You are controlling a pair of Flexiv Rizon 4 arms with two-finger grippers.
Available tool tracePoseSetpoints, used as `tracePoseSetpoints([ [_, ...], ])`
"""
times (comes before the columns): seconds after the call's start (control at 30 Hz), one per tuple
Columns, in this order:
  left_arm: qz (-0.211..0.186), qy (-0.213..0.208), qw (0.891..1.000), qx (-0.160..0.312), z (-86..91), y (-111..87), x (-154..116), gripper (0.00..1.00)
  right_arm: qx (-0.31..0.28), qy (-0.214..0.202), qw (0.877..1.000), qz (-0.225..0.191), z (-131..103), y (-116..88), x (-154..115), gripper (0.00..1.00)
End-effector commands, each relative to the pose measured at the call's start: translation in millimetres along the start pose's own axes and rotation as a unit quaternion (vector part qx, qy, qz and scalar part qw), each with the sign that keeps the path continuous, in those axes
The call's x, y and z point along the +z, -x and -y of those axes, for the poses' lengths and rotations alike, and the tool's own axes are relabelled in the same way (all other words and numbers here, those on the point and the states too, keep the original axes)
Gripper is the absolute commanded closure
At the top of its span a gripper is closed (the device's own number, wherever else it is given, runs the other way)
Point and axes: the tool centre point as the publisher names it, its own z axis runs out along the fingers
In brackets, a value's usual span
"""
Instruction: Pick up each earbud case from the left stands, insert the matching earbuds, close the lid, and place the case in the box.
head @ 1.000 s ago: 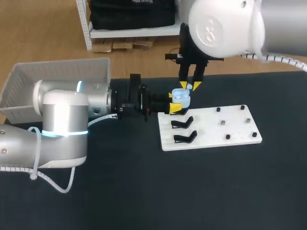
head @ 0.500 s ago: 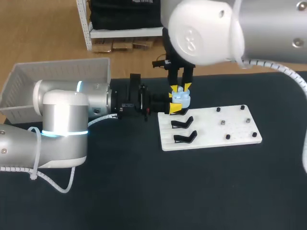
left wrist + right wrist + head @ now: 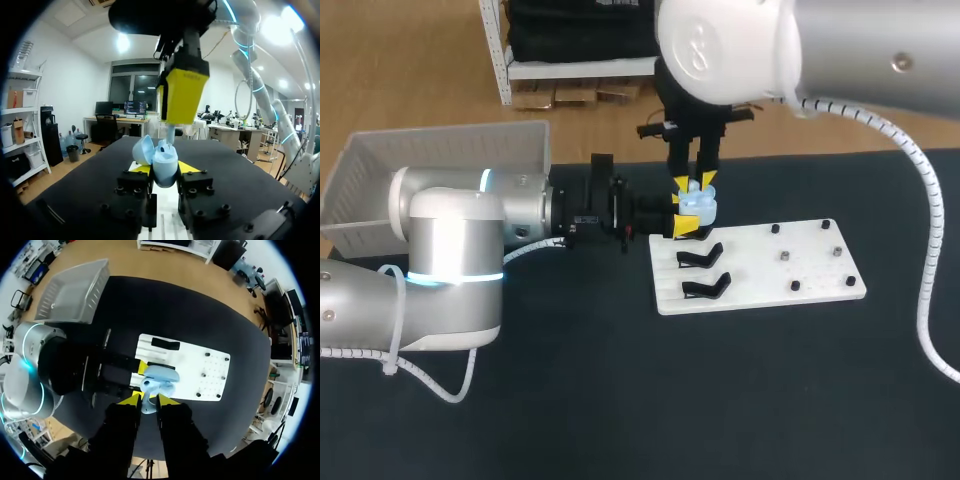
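Black table; wooden floor behind; white shelf unit; white wall; dark window; bright ceiling light.

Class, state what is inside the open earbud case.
An earbud, held by the right pincer, stands in the earbud case opening. The wells beneath are covered by that pincer and the earbud.

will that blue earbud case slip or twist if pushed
Probably rigid: the earbud case shows no dent clamped in the left gripper. Its glossy, rounded shell may twist under the right gripper and its earbud. The open lid looks weakest.
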Motion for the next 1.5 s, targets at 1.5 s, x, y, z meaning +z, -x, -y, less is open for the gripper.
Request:
tracePoseSetpoints([
  [1.5, 0.001, -0.001, 1.000, 0.000, -0.9, -0.6, 0.1, 1.00, -0.001, 0.004, 1.000, 0.004, 2.0, 2.6, 14.1, 1.00],
])
